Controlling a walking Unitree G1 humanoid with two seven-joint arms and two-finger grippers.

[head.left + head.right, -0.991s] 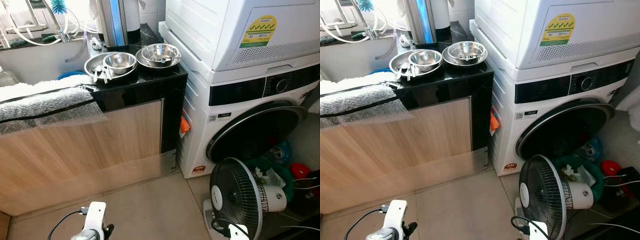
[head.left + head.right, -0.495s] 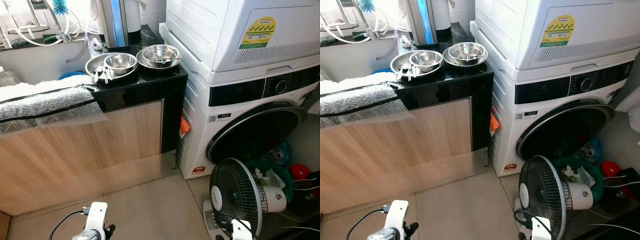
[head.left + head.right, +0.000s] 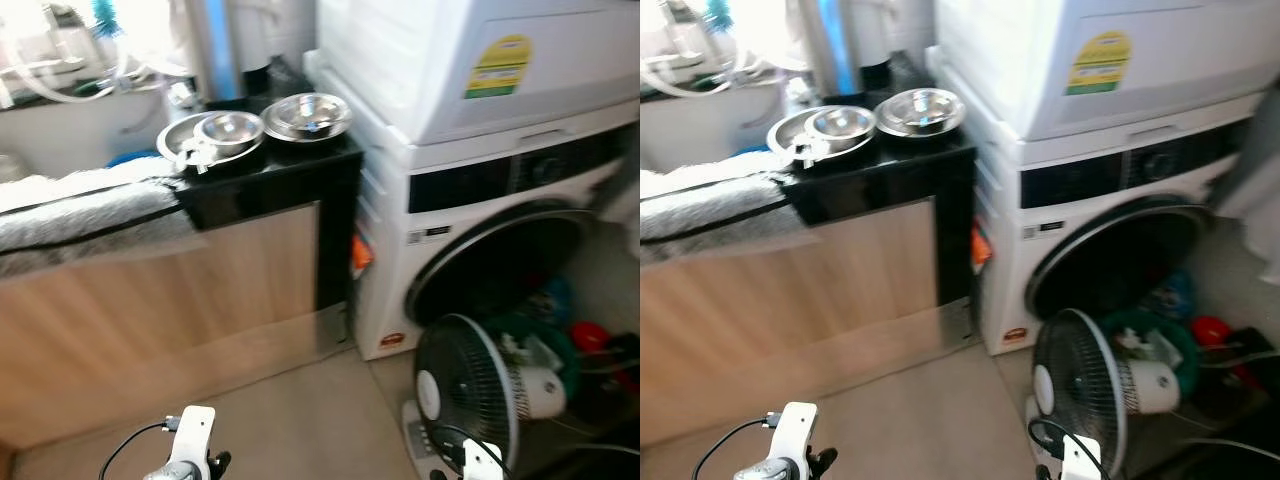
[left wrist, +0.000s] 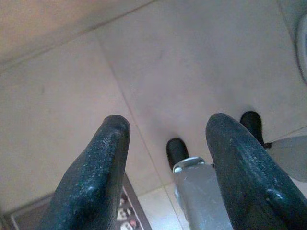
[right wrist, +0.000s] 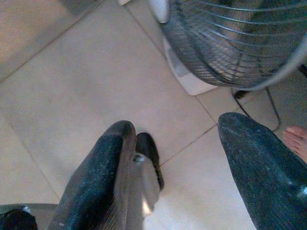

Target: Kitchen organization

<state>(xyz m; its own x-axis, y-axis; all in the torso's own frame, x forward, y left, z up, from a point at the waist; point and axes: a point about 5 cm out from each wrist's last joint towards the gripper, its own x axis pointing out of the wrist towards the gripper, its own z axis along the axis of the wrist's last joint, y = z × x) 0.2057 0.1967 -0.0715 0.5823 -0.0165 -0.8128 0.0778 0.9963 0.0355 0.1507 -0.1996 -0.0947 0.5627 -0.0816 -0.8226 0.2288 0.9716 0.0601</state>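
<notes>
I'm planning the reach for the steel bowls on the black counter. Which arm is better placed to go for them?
Probably the left. The bowls sit left of centre, on the left gripper's side, while the right gripper hangs by the fan. Both hang low and open over the floor, far from the counter.

a home kitchen-laundry corner is shown: steel bowls (image 3: 305, 115) on a black counter (image 3: 270, 175), beside a washing machine (image 3: 480, 250).

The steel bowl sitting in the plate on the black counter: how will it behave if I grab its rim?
The steel bowl looks thin and polished, so probably light and slippery between the fingers. It rests in a steel plate beside utensils, so it may slide or clatter. Both grippers hang open, low over the floor.
</notes>
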